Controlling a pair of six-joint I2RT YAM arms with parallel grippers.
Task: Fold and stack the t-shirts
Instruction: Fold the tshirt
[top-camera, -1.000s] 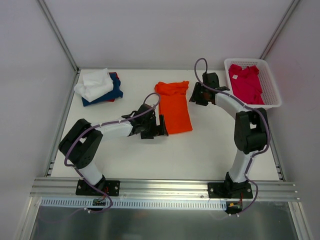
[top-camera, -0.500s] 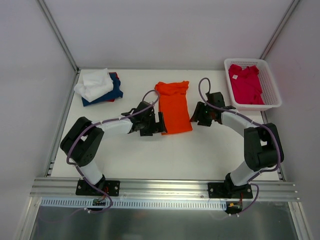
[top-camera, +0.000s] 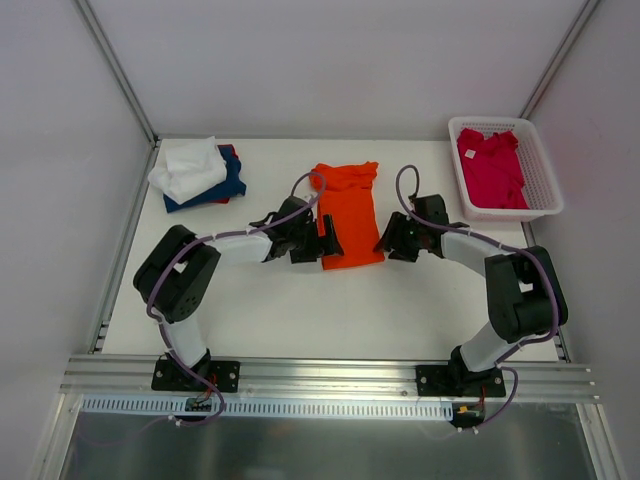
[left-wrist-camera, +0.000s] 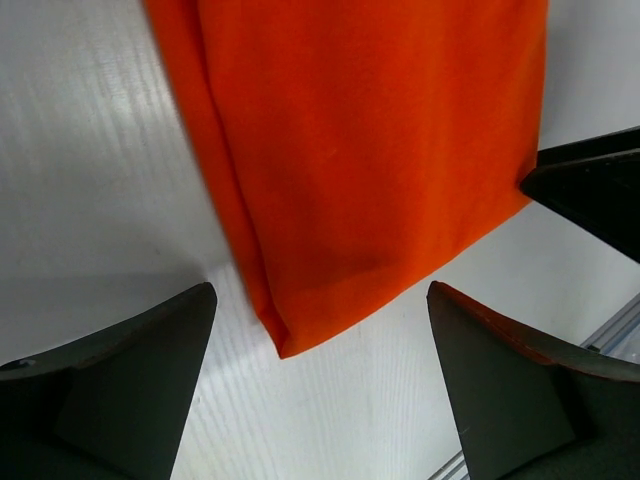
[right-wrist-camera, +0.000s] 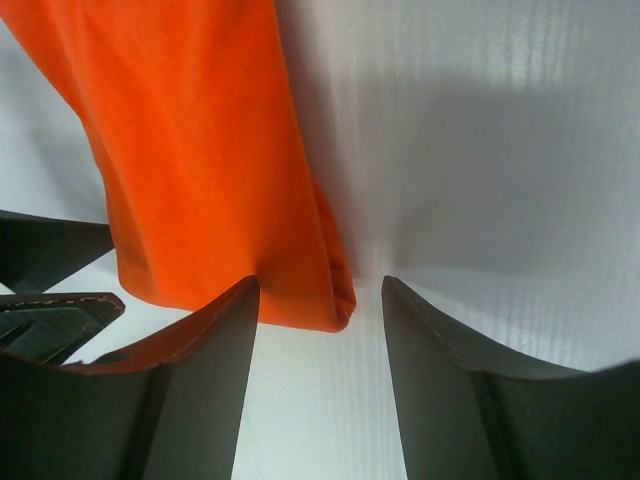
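Note:
A bright orange t-shirt lies folded into a long strip in the middle of the table. My left gripper is open at its near left corner; in the left wrist view that corner of the orange t-shirt lies between the spread fingers of the left gripper. My right gripper is open at the near right corner; in the right wrist view the orange t-shirt has its corner between the fingers of the right gripper, unclamped. A crimson-pink t-shirt lies in the basket.
A white t-shirt tops a navy one in a pile at the back left. The white mesh basket stands at the back right. Metal frame rails run along the table's left and right edges.
My right arm has swung from the back near the basket down to the orange shirt's near right corner, its jaws widening. My left gripper has slid right to the near left corner.

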